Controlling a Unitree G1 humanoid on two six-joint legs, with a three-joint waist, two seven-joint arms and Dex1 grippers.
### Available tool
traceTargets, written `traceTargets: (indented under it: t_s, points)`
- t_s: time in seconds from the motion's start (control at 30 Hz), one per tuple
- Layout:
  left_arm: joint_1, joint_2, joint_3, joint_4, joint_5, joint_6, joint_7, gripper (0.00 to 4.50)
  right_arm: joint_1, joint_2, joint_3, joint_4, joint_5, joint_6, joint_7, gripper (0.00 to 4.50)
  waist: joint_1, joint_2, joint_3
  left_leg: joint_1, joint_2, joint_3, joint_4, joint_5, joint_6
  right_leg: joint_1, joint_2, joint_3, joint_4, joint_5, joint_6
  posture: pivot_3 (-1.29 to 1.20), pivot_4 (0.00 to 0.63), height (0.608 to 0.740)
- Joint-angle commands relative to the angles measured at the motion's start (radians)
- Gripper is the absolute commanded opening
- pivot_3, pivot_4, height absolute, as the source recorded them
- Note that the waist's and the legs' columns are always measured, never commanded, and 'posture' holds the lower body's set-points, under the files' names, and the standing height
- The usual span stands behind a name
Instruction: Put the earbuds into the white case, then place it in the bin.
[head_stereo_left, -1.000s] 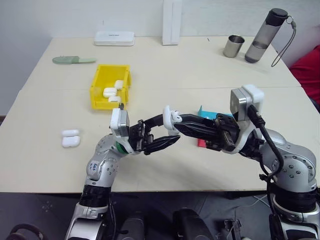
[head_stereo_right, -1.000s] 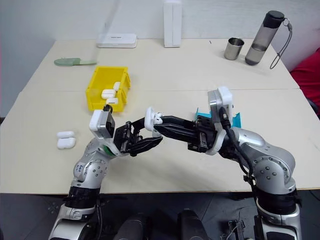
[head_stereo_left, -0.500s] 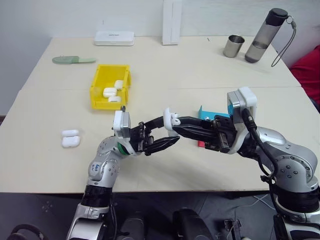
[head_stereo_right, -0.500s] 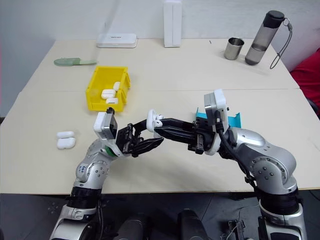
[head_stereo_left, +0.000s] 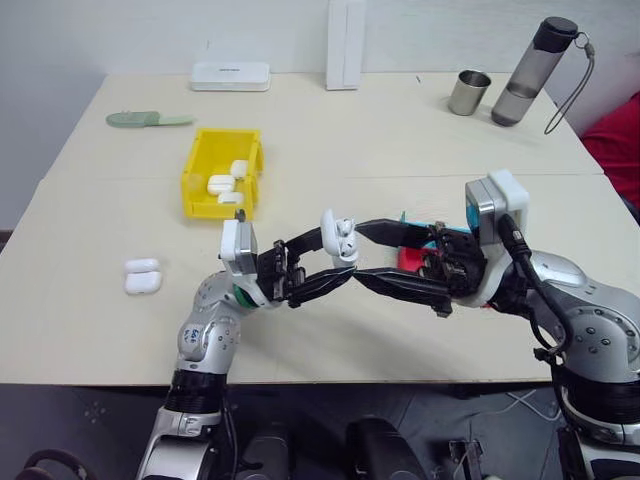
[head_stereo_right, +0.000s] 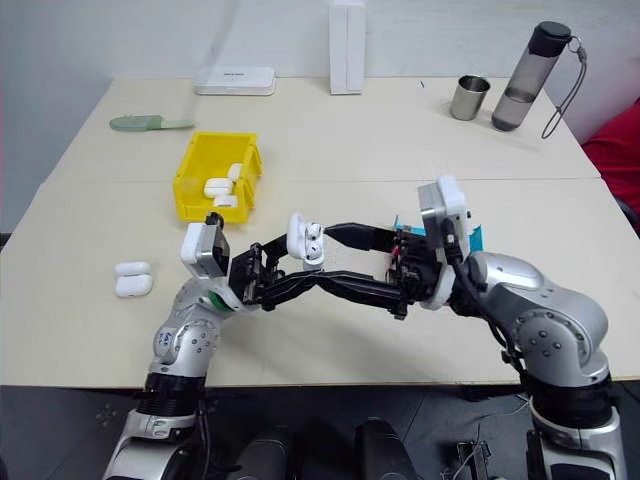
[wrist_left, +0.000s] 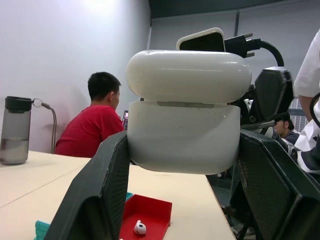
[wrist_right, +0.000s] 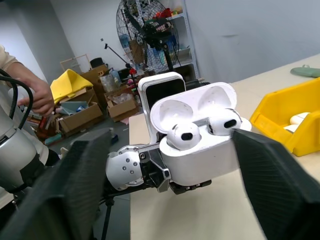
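My left gripper is shut on the white case, held up over the table's front middle. Its lid stands open. Two earbuds sit side by side in the case's sockets. My right gripper is open, with one black finger above and one below the case, touching neither; its fingers flank the case widely. From behind, the case sits between the left fingers. The yellow bin stands at the left rear and holds several white cases.
A red tray with one loose earbud lies under my right arm, beside a teal tray. One white case lies at the left. A bottle, metal cup, white boxes and a green object line the far edge.
My right gripper has gone from pinched at the top of the case to wide open, its fingers spread above and below. The left gripper and case have stayed put.
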Motion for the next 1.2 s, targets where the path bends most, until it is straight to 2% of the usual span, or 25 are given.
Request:
traceTargets:
  t_s: [0.03,0.23,0.3,0.33,0.43,0.6,0.7,0.77,0.93,1.0,1.13,1.2]
  points:
    - [-0.012,-0.001,0.005,-0.032,-0.014,-0.024,-0.006,2.76,0.032,-0.060,-0.094,-0.016,0.061,0.005,0.039,4.47,0.001,0.000,0.000,0.000,0.000,0.000,0.000,0.000,0.000,0.000,0.000,0.000,0.000,0.000,0.000,0.00,0.150,0.740]
    - [-0.017,0.030,0.018,-0.006,-0.006,-0.036,-0.035,2.76,0.204,-0.166,-0.255,-0.012,0.059,-0.019,0.110,4.47,0.023,-0.001,0.000,0.000,0.000,0.001,-0.001,0.000,0.001,0.000,0.000,0.000,-0.001,0.000,0.000,0.00,0.150,0.740]
    - [-0.024,0.042,0.021,0.010,0.011,-0.054,-0.044,2.76,0.255,-0.188,-0.273,-0.004,0.008,-0.046,0.146,4.47,0.025,-0.001,0.000,0.000,0.000,0.001,-0.001,0.000,0.001,0.000,0.000,0.000,-0.001,0.000,0.000,0.00,0.150,0.740]
    - [-0.027,0.051,0.019,0.020,0.026,-0.067,-0.047,2.76,0.271,-0.195,-0.273,-0.003,-0.029,-0.072,0.162,4.30,0.025,-0.001,0.000,0.000,0.000,0.001,-0.001,0.000,0.001,0.001,0.000,0.000,-0.001,0.000,0.000,0.00,0.150,0.740]
    - [-0.044,0.082,0.005,0.053,0.095,-0.130,-0.061,2.76,0.254,-0.200,-0.260,-0.016,-0.078,-0.134,0.195,3.58,0.021,-0.001,0.000,0.001,0.000,0.002,-0.001,0.000,0.001,0.001,0.001,0.001,-0.001,0.000,0.000,0.00,0.150,0.740]
    - [-0.085,0.160,-0.088,0.104,0.297,-0.248,-0.061,2.76,0.090,-0.179,-0.170,-0.061,-0.049,-0.119,0.144,1.74,0.021,-0.001,0.000,0.002,0.000,0.002,-0.001,0.000,0.000,0.000,0.002,0.002,0.000,0.000,0.000,0.00,0.150,0.740]
    - [-0.116,0.156,-0.111,0.078,0.333,-0.206,0.013,2.76,-0.014,-0.170,-0.053,-0.085,-0.103,-0.101,0.115,0.61,0.022,-0.001,0.001,0.002,0.000,0.001,-0.001,0.000,0.000,0.000,0.001,0.002,-0.001,0.000,0.000,0.00,0.150,0.740]
    - [-0.119,0.171,-0.133,0.061,0.360,-0.191,0.025,2.76,-0.061,-0.157,0.009,-0.085,-0.137,-0.093,0.096,0.04,0.025,-0.001,0.001,0.001,0.000,0.000,-0.001,0.000,0.000,0.000,0.001,0.002,-0.001,0.000,0.000,0.00,0.150,0.740]
    - [-0.121,0.181,-0.178,0.011,0.385,-0.151,0.054,2.76,-0.160,-0.106,0.151,-0.074,-0.229,-0.064,0.043,0.04,0.022,-0.001,0.001,0.001,0.000,0.000,-0.003,0.000,0.000,-0.001,0.000,0.001,-0.001,0.000,0.000,0.00,0.150,0.740]
    - [-0.121,0.182,-0.183,-0.007,0.382,-0.135,0.065,2.76,-0.171,-0.118,0.189,-0.070,-0.279,-0.052,0.035,0.04,0.023,-0.001,0.001,0.001,0.000,0.000,-0.003,0.000,0.000,-0.001,0.000,0.001,-0.001,0.000,0.000,0.00,0.150,0.740]
    - [-0.121,0.185,-0.179,-0.028,0.369,-0.111,0.080,2.76,-0.161,-0.137,0.207,-0.059,-0.310,-0.029,0.046,0.04,0.022,-0.001,0.001,0.001,0.000,0.000,-0.003,0.000,0.000,-0.001,0.000,0.001,-0.001,0.000,0.000,0.00,0.150,0.740]
    - [-0.119,0.189,-0.172,-0.037,0.360,-0.099,0.082,2.76,-0.109,-0.168,0.187,-0.044,-0.328,-0.051,0.092,0.04,0.023,-0.001,0.001,0.001,0.000,0.000,-0.003,0.000,0.000,-0.001,0.000,0.001,-0.001,0.000,0.000,0.00,0.150,0.740]
